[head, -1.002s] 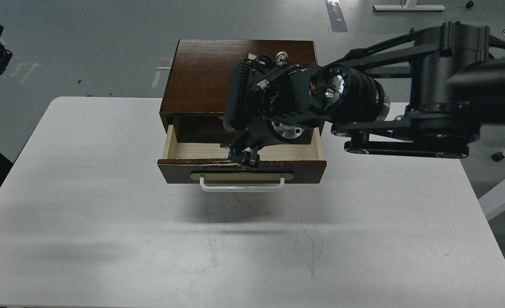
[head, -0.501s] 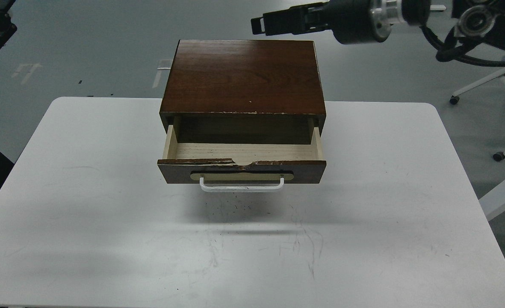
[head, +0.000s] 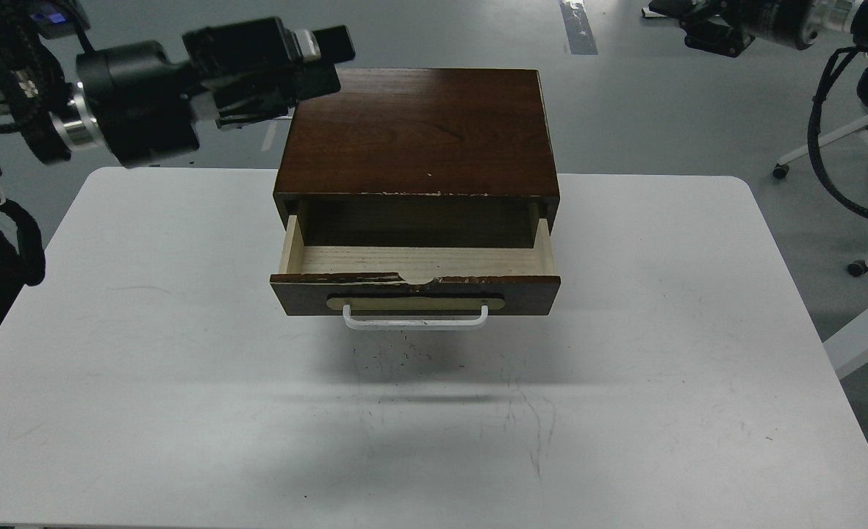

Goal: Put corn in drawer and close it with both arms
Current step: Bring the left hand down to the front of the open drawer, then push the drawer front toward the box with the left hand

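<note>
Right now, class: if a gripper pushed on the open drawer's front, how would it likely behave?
The drawer would probably slide straight in, since its sides sit within the cabinet. Pushed off-centre it might skew and jam. The chipped top edge suggests a brittle veneer, so a hard shove could flake it.

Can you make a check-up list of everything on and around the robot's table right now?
Surface: white table, scuffed with dark marks in front of the drawer.
Job's things: drawer pulled open, chipped front, white handle; no corn seen in its visible pale wood part or anywhere else.
Clutter: nothing seen.
Claws: left claw raised beside the cabinet's back left corner; right claw up at the top right; both are open.
Cables: black cables loop down at the right edge.
Surroundings: grey floor, white furniture legs with casters at right.
</note>
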You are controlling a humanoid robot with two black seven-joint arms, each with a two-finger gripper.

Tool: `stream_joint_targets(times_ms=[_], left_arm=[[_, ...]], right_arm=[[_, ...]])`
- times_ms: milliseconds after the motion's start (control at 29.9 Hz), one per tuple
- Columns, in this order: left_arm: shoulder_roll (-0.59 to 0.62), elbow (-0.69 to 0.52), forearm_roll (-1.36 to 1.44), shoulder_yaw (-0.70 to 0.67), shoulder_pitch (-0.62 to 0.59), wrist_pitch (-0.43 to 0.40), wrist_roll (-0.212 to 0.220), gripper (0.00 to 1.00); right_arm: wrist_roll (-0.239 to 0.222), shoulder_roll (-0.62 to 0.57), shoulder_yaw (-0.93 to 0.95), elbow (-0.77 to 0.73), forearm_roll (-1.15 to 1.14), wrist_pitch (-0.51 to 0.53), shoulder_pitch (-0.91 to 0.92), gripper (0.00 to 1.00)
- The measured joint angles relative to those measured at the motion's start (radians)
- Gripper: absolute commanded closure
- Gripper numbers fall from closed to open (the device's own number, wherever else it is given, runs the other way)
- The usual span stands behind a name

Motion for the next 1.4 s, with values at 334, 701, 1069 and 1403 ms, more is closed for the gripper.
stream_joint_targets(times_ms=[334,701,1069,1403], left_arm=[[-0.091,-0.107,0.465,0.094,0.006,0.000,0.000,0.58],[-0.157,-0.115,0.656,0.243,-0.016,0.000,-0.009,1.00],[-0.183,-0.099,0.918,0.423,-0.012,0.000,-0.003,1.00],[-0.168,-0.056,1.017,0.427,-0.020,0.000,-0.006,1.00]], right_arm=[[0.001,-0.002,0.033,-0.282,0.305,0.068,-0.156,0.00],[0.001,-0.002,0.110,-0.407,0.331,0.070,-0.264,0.00],[0.000,0.011,0.126,-0.435,0.545,0.070,-0.394,0.00],[0.002,0.118,0.179,-0.582,0.549,0.070,-0.447,0.00]])
